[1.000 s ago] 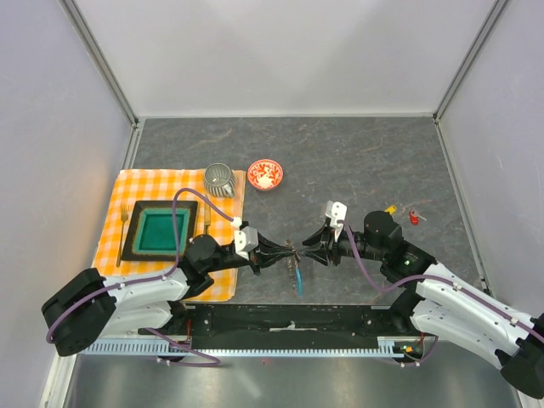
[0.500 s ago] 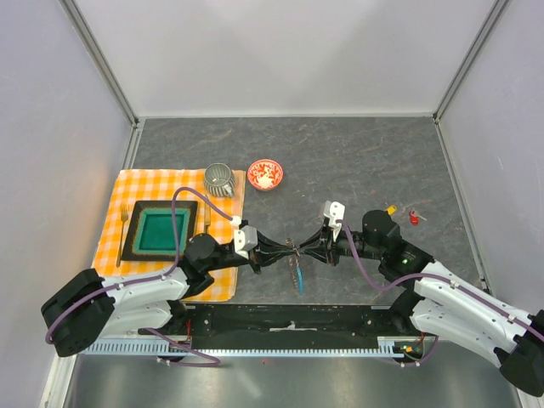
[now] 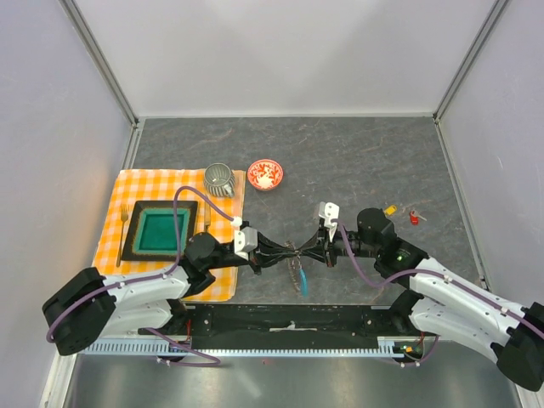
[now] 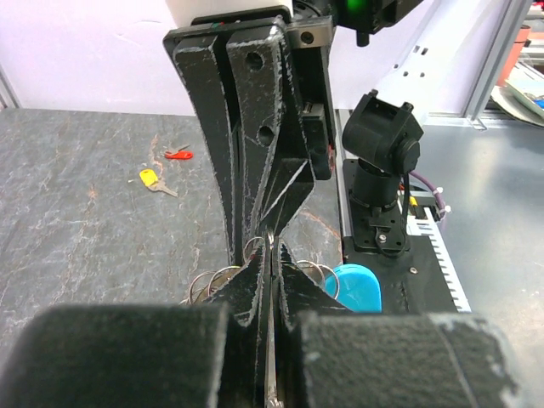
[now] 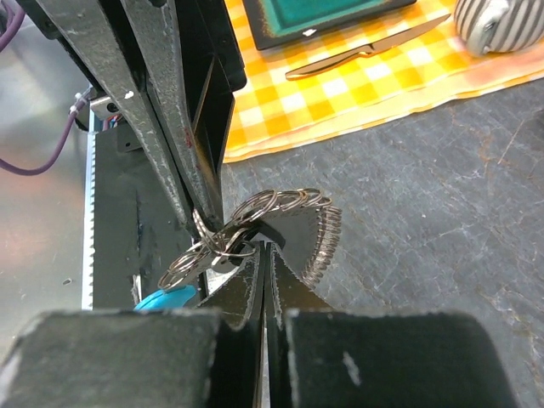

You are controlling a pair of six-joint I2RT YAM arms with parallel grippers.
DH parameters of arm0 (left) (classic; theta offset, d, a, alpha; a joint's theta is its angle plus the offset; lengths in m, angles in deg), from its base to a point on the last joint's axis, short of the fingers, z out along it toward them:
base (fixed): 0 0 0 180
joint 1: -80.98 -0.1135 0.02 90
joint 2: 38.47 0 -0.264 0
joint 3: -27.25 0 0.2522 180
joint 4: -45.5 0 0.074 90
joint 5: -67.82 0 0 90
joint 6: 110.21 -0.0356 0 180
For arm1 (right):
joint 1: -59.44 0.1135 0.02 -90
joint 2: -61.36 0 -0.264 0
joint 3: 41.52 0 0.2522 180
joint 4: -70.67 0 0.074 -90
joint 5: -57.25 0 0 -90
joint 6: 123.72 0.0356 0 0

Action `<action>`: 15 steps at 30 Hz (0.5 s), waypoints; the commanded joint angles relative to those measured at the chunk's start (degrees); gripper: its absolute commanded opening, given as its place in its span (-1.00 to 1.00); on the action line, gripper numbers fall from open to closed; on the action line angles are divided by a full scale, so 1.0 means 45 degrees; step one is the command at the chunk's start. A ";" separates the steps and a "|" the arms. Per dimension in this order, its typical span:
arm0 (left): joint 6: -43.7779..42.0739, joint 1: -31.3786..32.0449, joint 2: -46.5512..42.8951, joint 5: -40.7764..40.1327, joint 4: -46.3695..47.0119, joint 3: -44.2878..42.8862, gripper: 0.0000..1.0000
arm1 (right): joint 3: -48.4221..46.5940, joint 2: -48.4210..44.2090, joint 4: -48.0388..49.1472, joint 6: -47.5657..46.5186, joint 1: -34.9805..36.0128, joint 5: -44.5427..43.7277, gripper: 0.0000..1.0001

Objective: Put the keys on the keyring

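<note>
Where the orange checked cloth (image 3: 166, 183) is spread at the left of the overhead view, a green tray (image 3: 157, 229) with a dark rim is seen on it. The tray is flanked by a fork (image 3: 125, 223) on its left and a knife (image 3: 206, 219) on its right. A ribbed cup (image 3: 220, 179) is stood at the cloth's upper right corner, and a red bowl (image 3: 265, 174) is set just to its right on the grey table (image 3: 357, 153).

Below these, toward the lower middle of the frame, the left gripper (image 3: 287, 252) is extended from the left. Its jaws are pressed together on the keyring (image 3: 297, 255). In the left wrist view a thin metal piece is seen pinched between the closed fingers (image 4: 246, 293).

The keyring is thus found at lower centre, between the two grippers. Its loops and grey fringe are bunched together, and the blue tag (image 3: 301, 281) is hung beneath it toward the bottom edge.

From the right, the right gripper (image 3: 308, 252) is met almost tip to tip with the left one. Its jaws are likewise clamped on the ring cluster; in the right wrist view the loops and fringe are gathered right at the shut fingertips.

Further right, well apart from the keyring, a yellow key (image 3: 390, 209) and a red key (image 3: 414, 218) are seen lying on the table near the right wall.
</note>
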 commanded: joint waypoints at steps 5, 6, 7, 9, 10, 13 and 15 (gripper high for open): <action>-0.0347 0.0035 0.0318 0.0265 0.1541 -0.0519 -0.97 | -0.0550 0.0362 0.1177 0.0217 0.0006 0.1277 -1.00; -0.0347 0.0035 0.0338 0.0265 0.1560 -0.0519 -0.96 | -0.0550 0.0459 0.1333 0.0276 0.0005 0.1297 -1.00; -0.0347 0.0035 0.0377 0.0226 0.1618 -0.0499 -0.96 | -0.0550 0.0499 0.1392 0.0335 0.0005 0.1317 -1.00; -0.0289 0.0035 0.0416 0.0110 0.1755 -0.0460 -0.97 | -0.0530 0.0615 0.1490 0.0491 0.0005 0.1220 -1.00; -0.0269 0.0035 0.0378 -0.0201 0.1775 -0.0421 -0.96 | -0.0530 0.0616 0.1471 0.0550 -0.0014 0.1065 -1.00; -0.0347 0.0054 0.0183 -0.0768 0.1932 -0.0187 -0.96 | -0.0472 0.0285 0.0867 0.0434 0.0005 -0.0261 -0.98; -0.0367 0.0035 0.0085 -0.0945 0.1776 -0.0128 -0.96 | -0.0472 -0.0104 0.0400 0.0355 -0.0014 -0.1273 -0.92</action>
